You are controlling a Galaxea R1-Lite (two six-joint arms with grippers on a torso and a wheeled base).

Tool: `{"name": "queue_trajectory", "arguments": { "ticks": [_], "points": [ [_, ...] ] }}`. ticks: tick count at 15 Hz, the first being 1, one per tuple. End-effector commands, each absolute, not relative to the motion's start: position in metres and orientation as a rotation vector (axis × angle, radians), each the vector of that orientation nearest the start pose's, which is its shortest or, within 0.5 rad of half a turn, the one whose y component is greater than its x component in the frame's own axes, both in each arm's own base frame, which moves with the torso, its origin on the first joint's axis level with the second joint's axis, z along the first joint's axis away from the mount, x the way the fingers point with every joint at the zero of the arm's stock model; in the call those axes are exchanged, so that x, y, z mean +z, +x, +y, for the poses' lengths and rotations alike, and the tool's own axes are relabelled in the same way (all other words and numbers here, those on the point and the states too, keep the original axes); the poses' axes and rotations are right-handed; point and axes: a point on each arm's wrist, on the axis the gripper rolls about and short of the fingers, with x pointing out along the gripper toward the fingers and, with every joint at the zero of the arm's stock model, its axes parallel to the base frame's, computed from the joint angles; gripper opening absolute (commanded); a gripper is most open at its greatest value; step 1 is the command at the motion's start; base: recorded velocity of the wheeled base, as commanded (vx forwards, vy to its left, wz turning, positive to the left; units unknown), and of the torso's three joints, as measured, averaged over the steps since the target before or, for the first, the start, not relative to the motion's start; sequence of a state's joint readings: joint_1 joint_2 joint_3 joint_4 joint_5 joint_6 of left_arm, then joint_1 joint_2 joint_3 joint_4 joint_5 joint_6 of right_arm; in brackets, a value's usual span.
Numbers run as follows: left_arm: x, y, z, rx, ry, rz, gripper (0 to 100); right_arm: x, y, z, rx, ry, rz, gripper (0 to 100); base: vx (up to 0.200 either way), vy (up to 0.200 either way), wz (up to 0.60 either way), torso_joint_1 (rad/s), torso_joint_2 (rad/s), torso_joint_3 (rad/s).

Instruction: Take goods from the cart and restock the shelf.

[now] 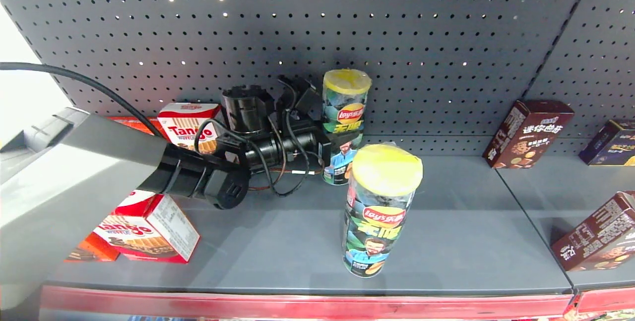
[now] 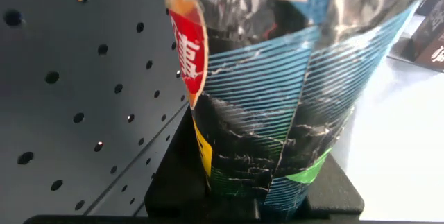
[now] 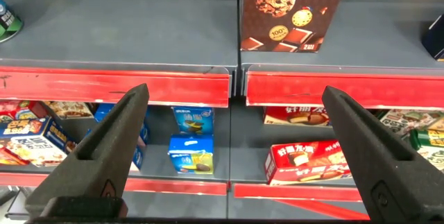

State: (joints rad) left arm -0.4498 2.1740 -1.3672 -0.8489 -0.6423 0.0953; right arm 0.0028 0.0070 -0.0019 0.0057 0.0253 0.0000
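Two tall chip cans with yellow lids stand on the grey shelf. The back can is close to the pegboard, and my left gripper is shut on its lower half, reaching in from the left. In the left wrist view this can stands between the dark fingers, right beside the pegboard. The front can stands free nearer the shelf's edge. My right gripper is open with nothing in it, facing the shelf fronts lower down.
Red-and-white wafer boxes sit on the left of the shelf. On the right are brown chocolate boxes. The right wrist view has a brown box, red price strips and stocked lower shelves.
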Motion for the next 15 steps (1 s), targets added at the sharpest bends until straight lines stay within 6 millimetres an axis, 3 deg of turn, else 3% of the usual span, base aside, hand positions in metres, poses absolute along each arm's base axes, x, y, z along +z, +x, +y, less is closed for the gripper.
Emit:
{"name": "queue_trajectory", "arguments": {
  "ticks": [1,13,14,15],
  "points": [
    [0.172,0.397,-0.207,-1.091,0.089,-0.089,0,0.076,-0.022,0.001,0.029,0.000,0.012,100,0.000,0.000,0.00,0.000,0.00,0.000],
    [0.161,0.407,-0.210,-1.059,0.088,-0.076,0,0.076,-0.022,0.001,0.029,0.000,0.012,100,0.000,0.000,0.00,0.000,0.00,0.000],
    [0.161,0.407,-0.211,-1.059,0.088,-0.076,100,0.076,-0.022,0.001,0.029,0.000,0.012,100,0.000,0.000,0.00,0.000,0.00,0.000],
    [0.162,0.407,-0.210,-1.058,0.088,-0.074,100,0.075,-0.022,0.001,0.029,0.000,0.014,100,0.000,0.000,0.00,0.000,0.00,0.000]
  ]
}}
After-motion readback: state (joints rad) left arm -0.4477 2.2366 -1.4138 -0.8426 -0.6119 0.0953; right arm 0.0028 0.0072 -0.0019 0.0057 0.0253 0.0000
